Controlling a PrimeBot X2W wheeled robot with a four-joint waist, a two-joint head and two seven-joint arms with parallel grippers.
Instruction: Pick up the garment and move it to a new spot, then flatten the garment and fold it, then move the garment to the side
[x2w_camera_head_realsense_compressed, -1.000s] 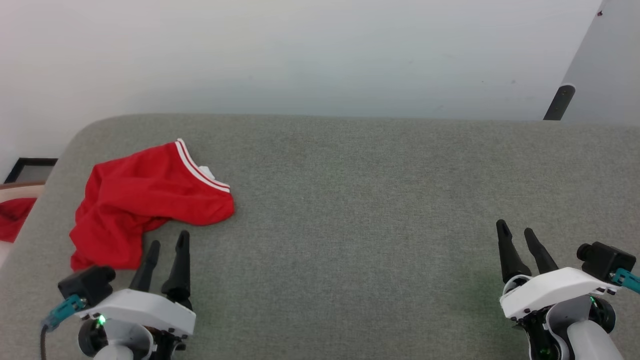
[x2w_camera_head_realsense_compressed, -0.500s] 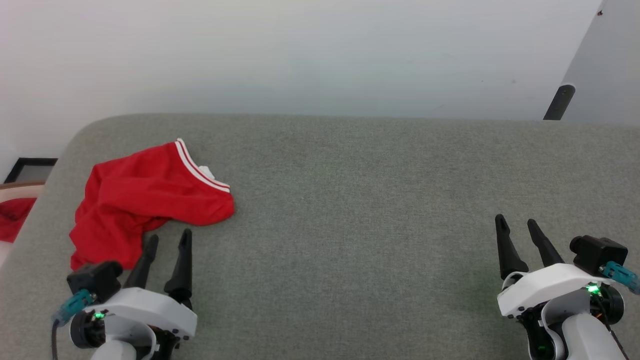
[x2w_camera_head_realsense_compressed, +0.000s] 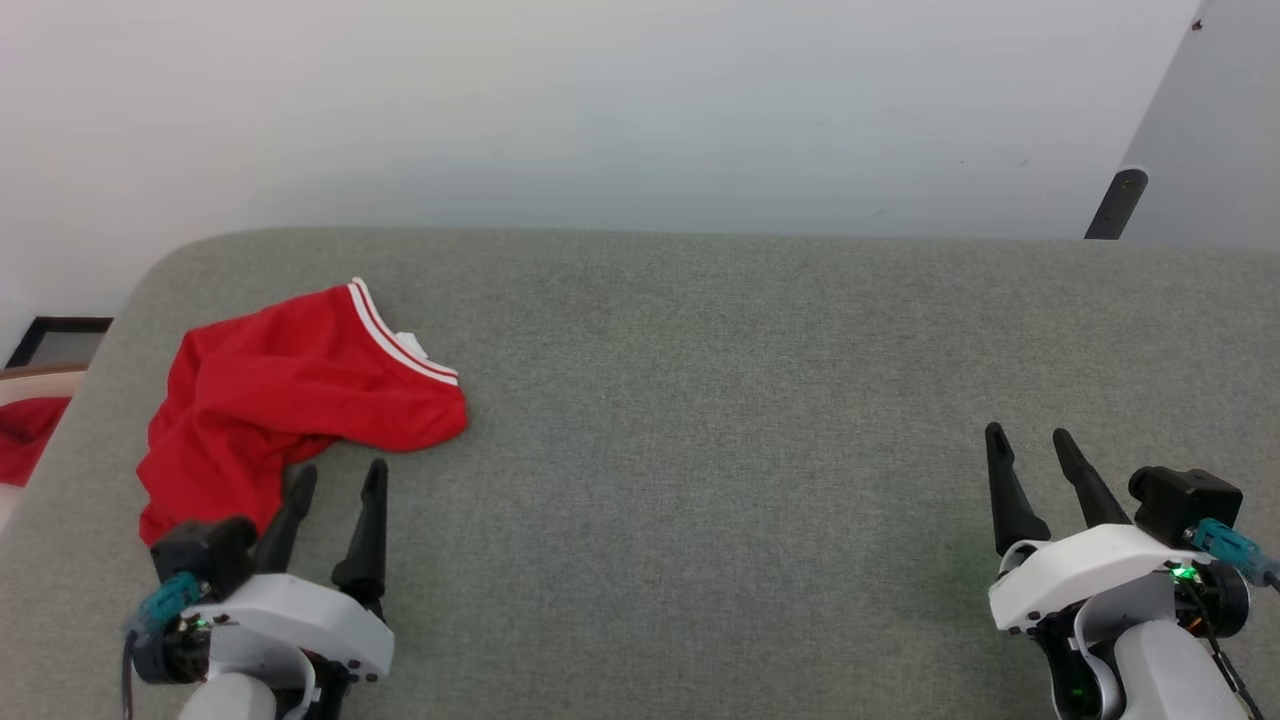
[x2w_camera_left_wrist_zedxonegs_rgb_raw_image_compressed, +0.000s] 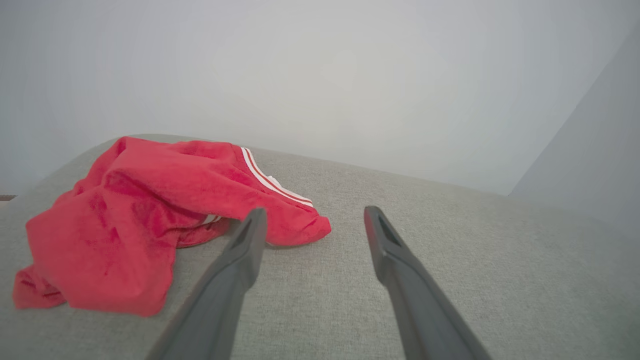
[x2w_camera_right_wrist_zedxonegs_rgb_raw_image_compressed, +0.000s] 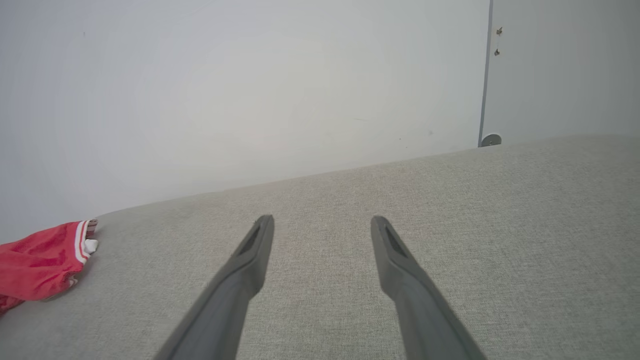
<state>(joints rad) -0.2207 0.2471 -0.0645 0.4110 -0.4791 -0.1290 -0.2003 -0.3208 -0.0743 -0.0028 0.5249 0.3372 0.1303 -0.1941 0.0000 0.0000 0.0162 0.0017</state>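
The garment (x2w_camera_head_realsense_compressed: 290, 400), a bright red jersey with white-and-red striped trim, lies crumpled at the left of the grey padded surface (x2w_camera_head_realsense_compressed: 700, 400). It also shows in the left wrist view as a heap (x2w_camera_left_wrist_zedxonegs_rgb_raw_image_compressed: 150, 215) and at the far left of the right wrist view (x2w_camera_right_wrist_zedxonegs_rgb_raw_image_compressed: 40, 267). My left gripper (x2w_camera_head_realsense_compressed: 338, 472) stands open just in front of the garment's near edge, its fingers empty and pointing toward it. My right gripper (x2w_camera_head_realsense_compressed: 1028, 435) is open and empty at the lower right, far from the garment. In each wrist view the gripper (x2w_camera_left_wrist_zedxonegs_rgb_raw_image_compressed: 312, 212) (x2w_camera_right_wrist_zedxonegs_rgb_raw_image_compressed: 324, 220) has nothing between its fingers.
A plain red cloth (x2w_camera_head_realsense_compressed: 25, 435) lies off the surface's left edge beside a dark frame (x2w_camera_head_realsense_compressed: 60, 335). A pale wall (x2w_camera_head_realsense_compressed: 600, 110) runs behind the surface, with a dark post (x2w_camera_head_realsense_compressed: 1115, 205) at the back right.
Both arms have shifted slightly: the left gripper's wrist turned a bit right, the right gripper edged forward and left. The garment has not moved.
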